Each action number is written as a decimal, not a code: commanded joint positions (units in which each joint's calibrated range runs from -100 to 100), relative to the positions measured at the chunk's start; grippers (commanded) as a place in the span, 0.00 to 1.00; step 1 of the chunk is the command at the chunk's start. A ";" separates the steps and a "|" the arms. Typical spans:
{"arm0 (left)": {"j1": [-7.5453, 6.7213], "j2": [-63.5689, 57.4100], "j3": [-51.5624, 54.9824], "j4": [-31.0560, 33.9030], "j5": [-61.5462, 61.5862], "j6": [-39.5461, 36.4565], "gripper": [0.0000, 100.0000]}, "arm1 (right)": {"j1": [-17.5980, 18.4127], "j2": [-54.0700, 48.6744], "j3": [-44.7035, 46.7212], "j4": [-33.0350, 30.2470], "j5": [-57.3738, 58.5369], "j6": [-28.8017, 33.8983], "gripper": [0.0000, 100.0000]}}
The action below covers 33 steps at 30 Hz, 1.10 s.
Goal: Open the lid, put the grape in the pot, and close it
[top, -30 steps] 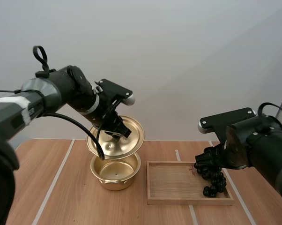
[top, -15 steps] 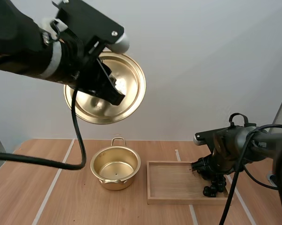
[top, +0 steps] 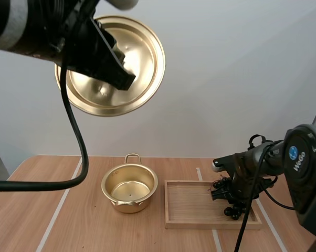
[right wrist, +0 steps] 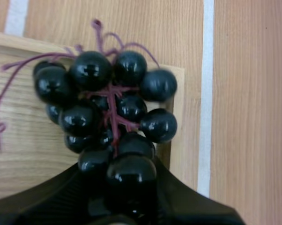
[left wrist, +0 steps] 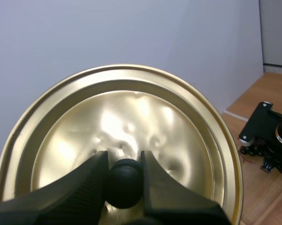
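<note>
My left gripper (top: 122,77) holds the gold lid (top: 142,58) high above the table, tilted with its top side facing the camera. Its fingers pinch the lid's black knob (left wrist: 124,185) against the lid (left wrist: 131,117). The open gold pot (top: 129,186) stands on the table with nothing in it. A dark bunch of grapes (top: 234,208) lies at the right end of the wooden tray (top: 192,205). My right gripper (top: 230,193) is down on the bunch. Its tips (right wrist: 131,178) close around the nearest berries of the grapes (right wrist: 110,105).
White lines (top: 61,205) run across the wooden table. The tray's right rim (right wrist: 177,117) lies just beside the bunch. My right arm (left wrist: 265,131) is at the tray, far beyond the lid.
My left arm has raised the lid well above the pot, closer to the high camera. My right arm has dropped lower and farther away, onto the grapes in the tray.
</note>
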 commanded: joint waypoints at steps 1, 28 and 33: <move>0.10 -1.68 -6.88 0.13 0.00 -2.23 0.00 | 0.18 -10.01 -1.92 8.44 4.87 -0.56 0.00; 0.10 -5.26 -46.22 13.57 0.00 -9.73 0.00 | 26.10 -13.35 -14.39 26.93 -6.01 -20.68 0.00; 0.10 -4.83 -46.10 13.57 0.00 -9.73 0.00 | 26.10 -4.55 -15.82 26.50 -7.08 -20.68 0.00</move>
